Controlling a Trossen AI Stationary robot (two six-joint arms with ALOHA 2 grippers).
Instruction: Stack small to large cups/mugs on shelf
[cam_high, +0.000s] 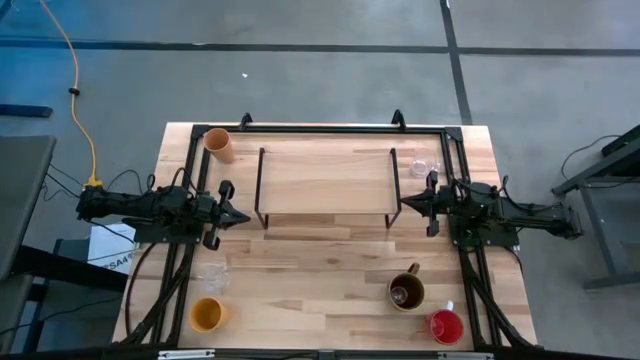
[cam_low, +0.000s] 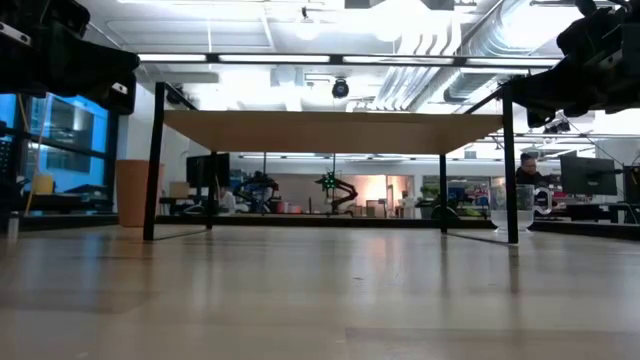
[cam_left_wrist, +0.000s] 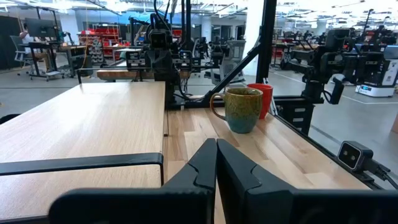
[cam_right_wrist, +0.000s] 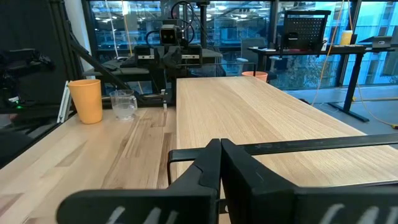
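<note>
The shelf (cam_high: 325, 180), a black frame with a light wood top, stands mid-table on its thin legs with nothing on it. Upright on the table stand the peach tumbler (cam_high: 218, 143) at the far left, a clear glass mug (cam_high: 425, 165) at the far right, a second clear mug (cam_high: 213, 277) and the yellow-orange cup (cam_high: 207, 314) at the near left, and the brown handled mug (cam_high: 407, 292) and red cup (cam_high: 446, 326) at the near right. My left gripper (cam_high: 243, 217) is shut and empty at the shelf's left end. My right gripper (cam_high: 405, 203) is shut and empty at its right end.
A black rail frame (cam_high: 330, 128) runs along the table's far edge and down both sides beside the arms. Bare table (cam_high: 320, 280) lies between the shelf and the near edge. A person (cam_low: 527, 172) sits far off in the room behind.
</note>
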